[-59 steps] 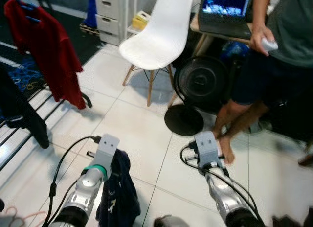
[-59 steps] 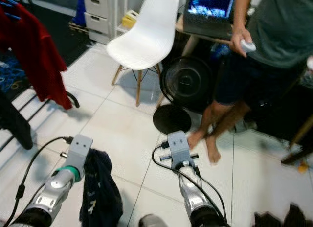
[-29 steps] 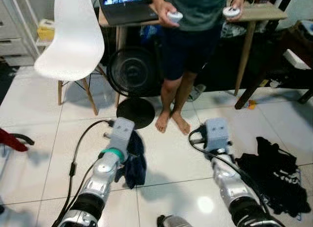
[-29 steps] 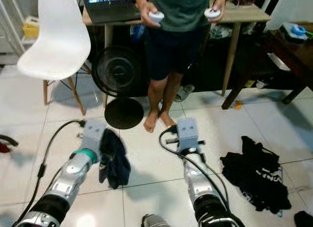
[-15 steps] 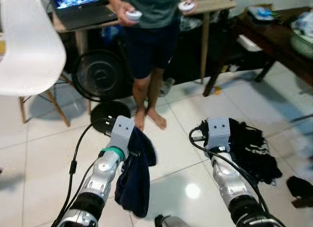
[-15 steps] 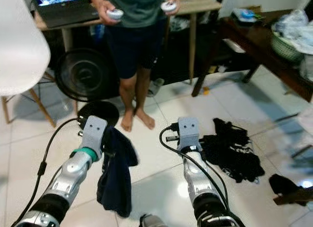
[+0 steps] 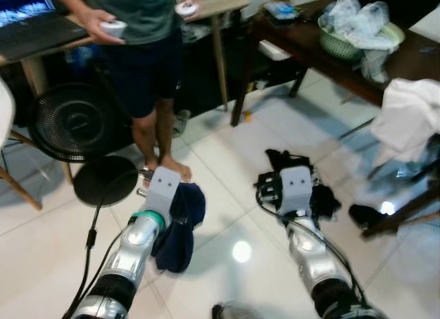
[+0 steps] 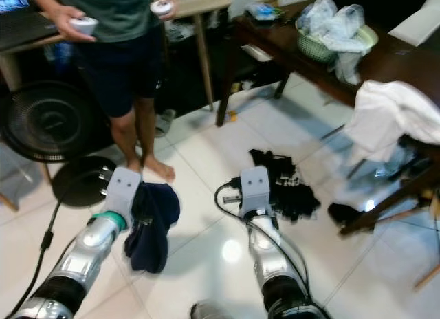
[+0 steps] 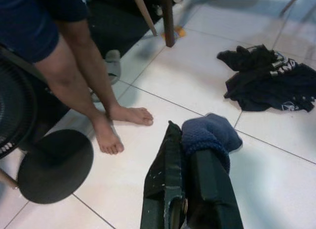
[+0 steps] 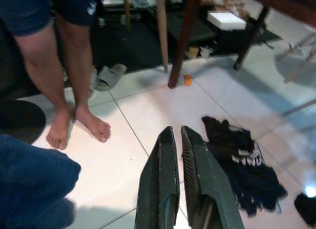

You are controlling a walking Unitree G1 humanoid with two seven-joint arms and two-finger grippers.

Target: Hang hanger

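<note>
No hanger could be made out; what the left gripper (image 9: 190, 155) held was a dark blue garment (image 7: 177, 226), its two black fingers (image 9: 165, 160) clamped on a fold of the cloth. The rest of the garment hung down beside the left arm, above the white tiled floor (image 7: 227, 154). The right gripper (image 10: 177, 155) was held out over the floor with its fingers together and nothing between them. Just beyond it, a black garment with white lettering (image 10: 244, 172) lay crumpled on the tiles. A barefoot person (image 7: 141, 30) in dark shorts stood ahead of the left arm, holding a white controller (image 7: 113, 28) in each hand. Beside the person's feet stood a black fan (image 7: 65, 123) on a round base. A dark wooden table (image 8: 330, 58) to the right carried a green basket (image 8: 323, 44), and a white cloth (image 8: 392, 119) hung near it.
</note>
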